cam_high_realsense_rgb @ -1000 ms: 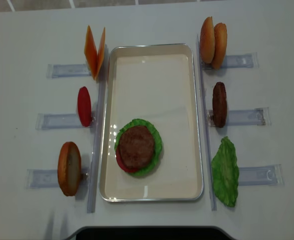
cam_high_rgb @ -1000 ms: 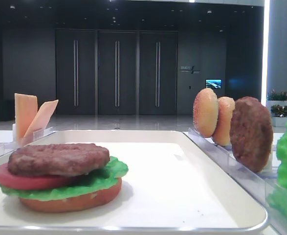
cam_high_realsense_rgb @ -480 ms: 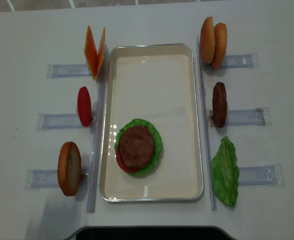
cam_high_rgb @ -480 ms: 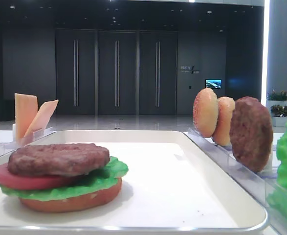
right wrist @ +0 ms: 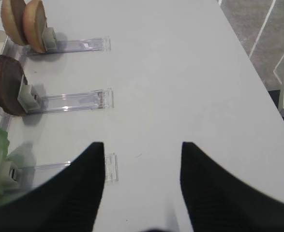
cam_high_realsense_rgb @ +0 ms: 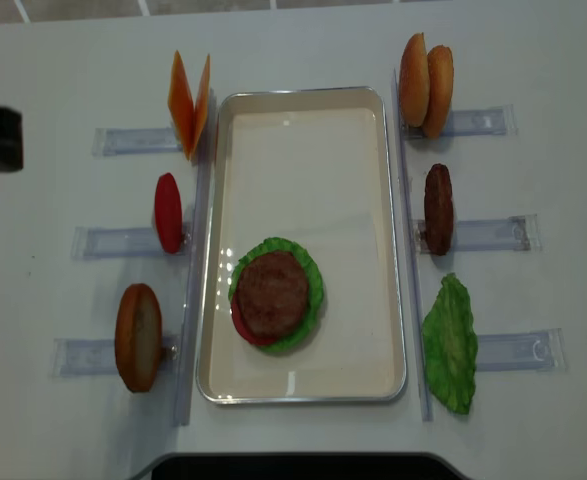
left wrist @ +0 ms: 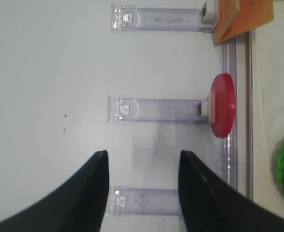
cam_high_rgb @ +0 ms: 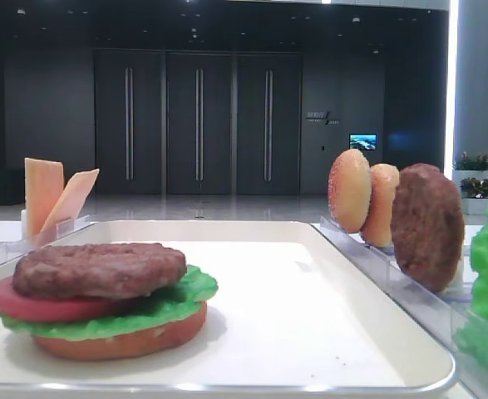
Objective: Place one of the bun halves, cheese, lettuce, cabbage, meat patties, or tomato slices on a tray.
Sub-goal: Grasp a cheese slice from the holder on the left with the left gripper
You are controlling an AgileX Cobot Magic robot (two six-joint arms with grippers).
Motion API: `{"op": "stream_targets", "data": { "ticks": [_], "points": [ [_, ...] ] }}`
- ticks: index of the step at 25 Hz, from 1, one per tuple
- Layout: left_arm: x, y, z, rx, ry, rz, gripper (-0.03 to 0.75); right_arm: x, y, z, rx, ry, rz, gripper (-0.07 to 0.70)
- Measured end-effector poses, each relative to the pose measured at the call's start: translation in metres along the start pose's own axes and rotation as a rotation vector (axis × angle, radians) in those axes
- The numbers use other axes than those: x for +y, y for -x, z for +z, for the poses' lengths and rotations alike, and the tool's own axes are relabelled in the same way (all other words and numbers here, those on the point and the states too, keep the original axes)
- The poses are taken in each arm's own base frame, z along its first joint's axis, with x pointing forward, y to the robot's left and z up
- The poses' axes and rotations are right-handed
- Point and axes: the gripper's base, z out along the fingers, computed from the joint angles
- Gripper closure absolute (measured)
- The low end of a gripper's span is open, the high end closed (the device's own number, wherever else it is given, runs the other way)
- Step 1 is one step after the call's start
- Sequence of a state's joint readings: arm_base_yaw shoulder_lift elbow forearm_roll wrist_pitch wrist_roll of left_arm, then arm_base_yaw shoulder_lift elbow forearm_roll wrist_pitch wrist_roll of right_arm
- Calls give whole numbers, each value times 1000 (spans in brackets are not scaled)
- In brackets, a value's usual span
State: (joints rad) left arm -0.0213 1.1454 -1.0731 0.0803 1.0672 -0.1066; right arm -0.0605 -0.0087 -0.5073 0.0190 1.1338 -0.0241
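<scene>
Bench [cam_high_realsense_rgb: 63,420]: white, carries everything; its near edge is cut off by a dark shape at the bottom of the overhead view
Tray [cam_high_realsense_rgb: 303,120]: lies lengthwise mid-bench, far half bare; in the low view its near rim is cut by the picture edge
Stack on tray: orange-brown bun base [cam_high_rgb: 119,341], lettuce [cam_high_realsense_rgb: 313,275], tomato slice [cam_high_rgb: 36,303], meat patty [cam_high_realsense_rgb: 271,293] on top; from above the base is fully hidden and the tomato shows only as a red sliver
Clear racks [cam_high_realsense_rgb: 123,140]: three on each side of the tray, holding pieces on edge
Left side: two cheese slices [cam_high_realsense_rgb: 188,100] leaning apart, a spare tomato [cam_high_realsense_rgb: 168,212], a bun half [cam_high_realsense_rgb: 138,336]
Right side: two bun halves [cam_high_realsense_rgb: 425,85], a spare patty [cam_high_realsense_rgb: 438,208], a loose lettuce leaf [cam_high_realsense_rgb: 451,345], cut off at the right edge of the low view
Left jaws [left wrist: 142,193]: apart, nothing between them, over bare bench beside the middle rack; the cheese sits well ahead, only a corner in the wrist view; from above just a dark blur at the left edge
Right jaws [right wrist: 142,183]: apart, holding nothing, over bare bench well to the right of the tray; out of both high views
</scene>
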Motion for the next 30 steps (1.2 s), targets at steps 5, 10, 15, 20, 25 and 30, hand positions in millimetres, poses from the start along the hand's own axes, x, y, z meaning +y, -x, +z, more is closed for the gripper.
{"op": "stream_targets", "data": {
  "ticks": [5,10,15,20,25,30],
  "points": [
    [-10,64,39,65,-22,-17,349,0,0,0,0,0,0,293],
    [-19,118,76,88,-49,-35,349,0,0,0,0,0,0,294],
    [-22,149,97,103,-49,-36,349,0,0,0,0,0,0,294],
    [-23,157,106,134,-42,-33,349,0,0,0,0,0,-1,295],
    [-40,156,104,131,-28,8,349,0,0,0,0,0,-1,297],
    [-99,146,106,149,-81,84,349,0,0,0,0,0,-1,300]
  ]
}}
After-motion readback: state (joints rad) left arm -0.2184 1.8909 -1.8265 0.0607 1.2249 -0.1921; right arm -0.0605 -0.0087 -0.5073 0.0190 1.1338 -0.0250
